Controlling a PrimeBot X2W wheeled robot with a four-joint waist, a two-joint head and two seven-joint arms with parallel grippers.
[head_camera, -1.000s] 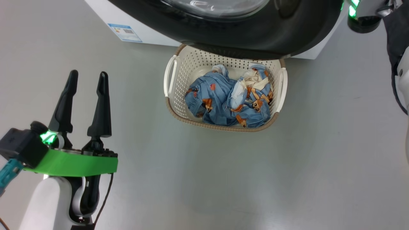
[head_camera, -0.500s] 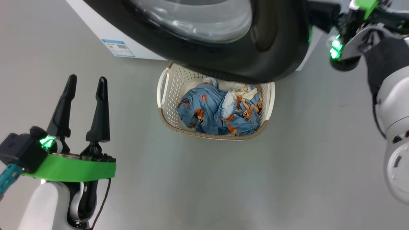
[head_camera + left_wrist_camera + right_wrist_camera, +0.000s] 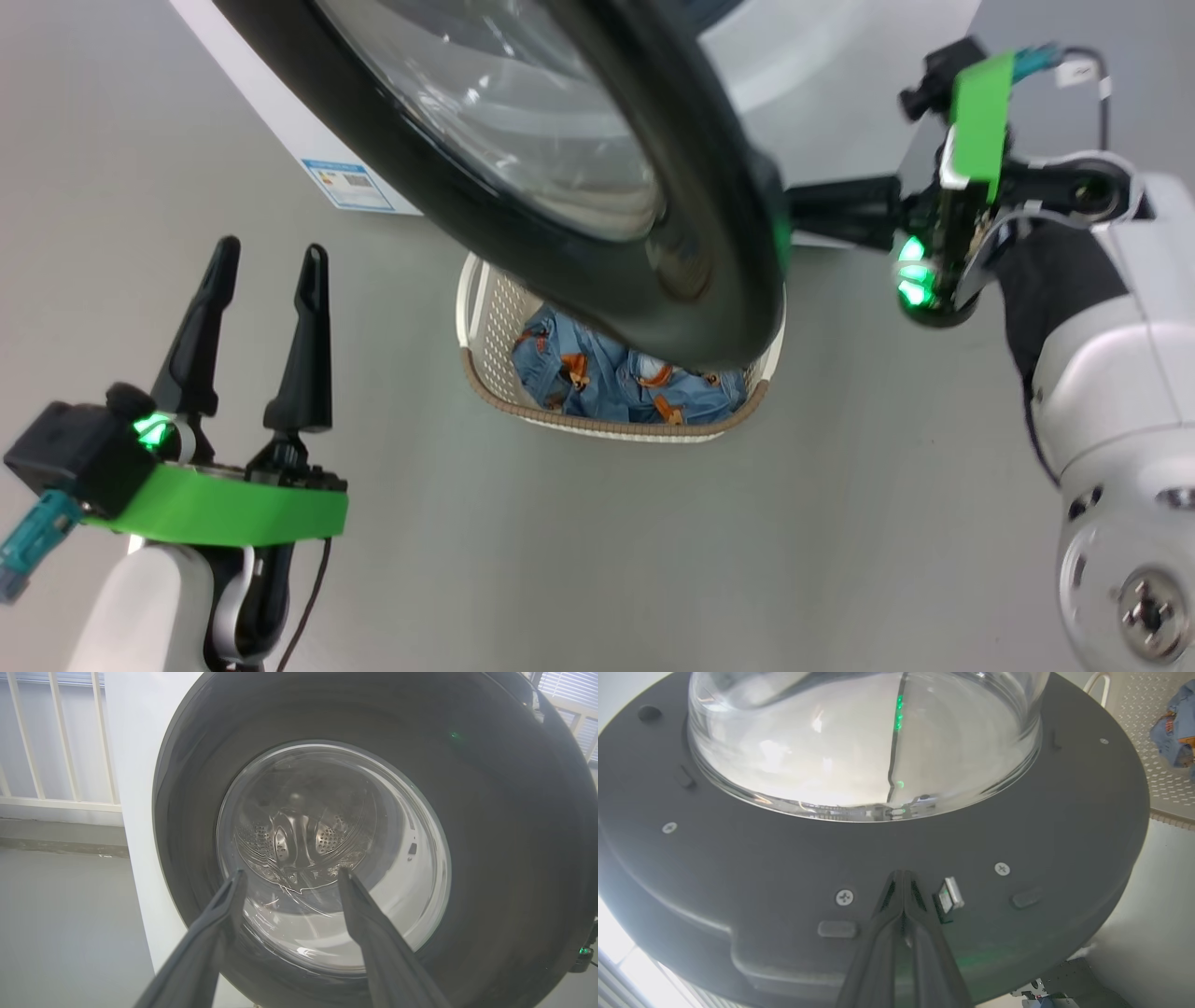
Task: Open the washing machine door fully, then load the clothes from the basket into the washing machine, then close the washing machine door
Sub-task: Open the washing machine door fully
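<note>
Standing ajar, the washing machine door (image 3: 709, 233) angles out from the white washing machine (image 3: 840, 84) and overhangs the basket (image 3: 485, 317) on the grey floor (image 3: 653, 560). The blue printed clothes (image 3: 607, 378) lie bunched inside the basket, partly hidden beneath the glossy black rim. The right gripper (image 3: 902, 877) has its fingers pressed together, holding nothing, tips against the door's dark inner face just beside a small metal latch (image 3: 950, 896). The left gripper (image 3: 270, 250) hovers over the floor with fingers spread and empty, well apart from the basket. Through the glass, the steel drum (image 3: 299, 835) shows.
</note>
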